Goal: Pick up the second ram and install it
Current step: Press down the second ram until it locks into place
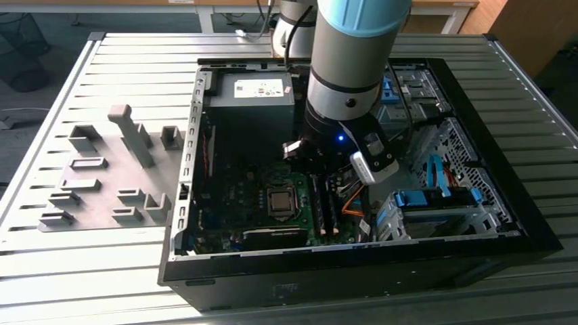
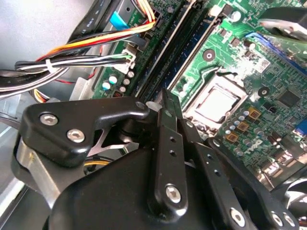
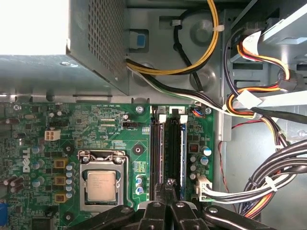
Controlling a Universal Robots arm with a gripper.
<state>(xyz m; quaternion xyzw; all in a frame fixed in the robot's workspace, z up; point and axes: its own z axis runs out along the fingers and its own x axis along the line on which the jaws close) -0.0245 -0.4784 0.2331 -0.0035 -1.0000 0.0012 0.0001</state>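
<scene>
My gripper (image 3: pixel 169 183) hangs inside the open computer case (image 1: pixel 505 223), just over the memory slots. Its two black fingers (image 2: pixel 169 103) are pressed together with nothing visible between them. Two long sticks stand seated in the slots on the green motherboard (image 3: pixel 115 129). The one with the blue-green edge, the second ram (image 3: pixel 182 143), lies beside the darker stick (image 3: pixel 160 143). In the second wrist view the second ram (image 2: pixel 197 45) runs away from the fingertips. In the exterior view the gripper (image 1: pixel 312 162) sits above the slots (image 1: pixel 323 206).
The processor socket (image 3: pixel 100 184) is close beside the slots. Bundled cables (image 3: pixel 268 182) crowd the other side, and the grey power supply (image 3: pixel 96 43) stands beyond. Blue drive bays (image 1: pixel 434 200) fill the case at the exterior view's right. A grey parts fixture (image 1: pixel 108 169) lies on the table.
</scene>
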